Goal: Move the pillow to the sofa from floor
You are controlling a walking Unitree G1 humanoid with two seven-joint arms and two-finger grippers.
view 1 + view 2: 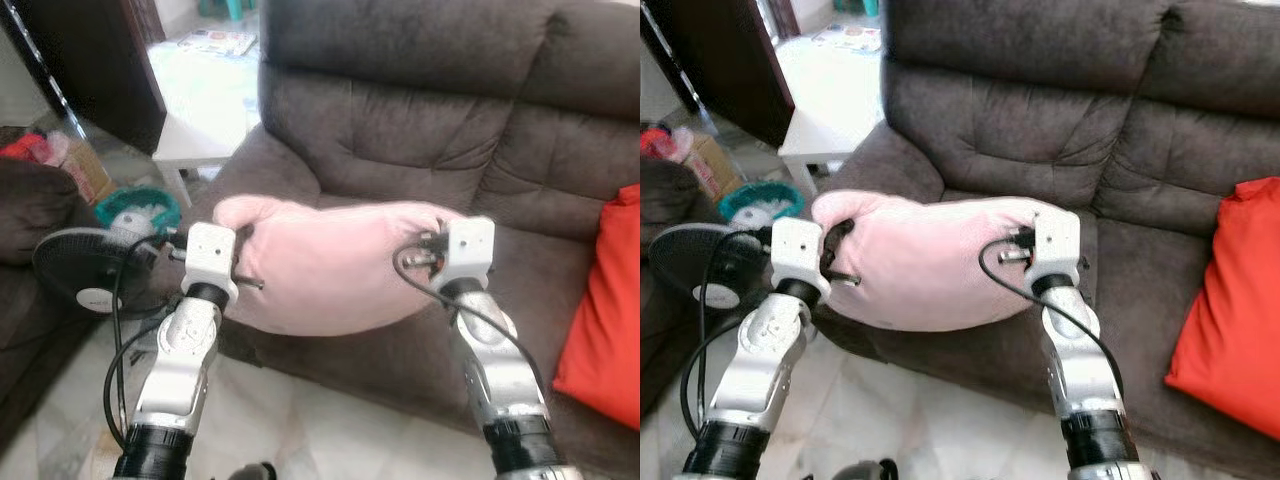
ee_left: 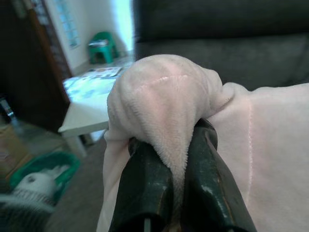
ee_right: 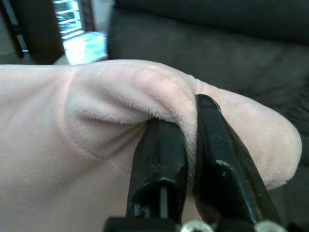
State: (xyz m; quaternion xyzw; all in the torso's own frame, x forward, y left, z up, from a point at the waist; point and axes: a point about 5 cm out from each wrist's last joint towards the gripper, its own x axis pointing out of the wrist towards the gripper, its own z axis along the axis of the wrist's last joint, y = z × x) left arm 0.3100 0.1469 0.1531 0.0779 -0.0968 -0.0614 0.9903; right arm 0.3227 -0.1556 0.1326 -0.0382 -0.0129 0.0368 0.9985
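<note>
A soft pink pillow (image 1: 330, 265) hangs in the air between my two arms, just in front of the dark brown sofa's (image 1: 420, 130) seat edge. My left gripper (image 1: 238, 262) is shut on the pillow's left end; its black fingers (image 2: 145, 188) pinch a fold of the pink plush (image 2: 164, 106). My right gripper (image 1: 425, 250) is shut on the pillow's right end, and its fingers (image 3: 159, 164) squeeze a ridge of the fabric (image 3: 96, 125). The pillow's middle sags a little below both grips.
A red cushion (image 1: 605, 310) leans on the sofa's right side. A white low table (image 1: 205, 130) stands at the left behind the sofa arm. A black fan (image 1: 85, 270), a green basin (image 1: 138, 208) and another dark seat (image 1: 30, 210) crowd the left floor.
</note>
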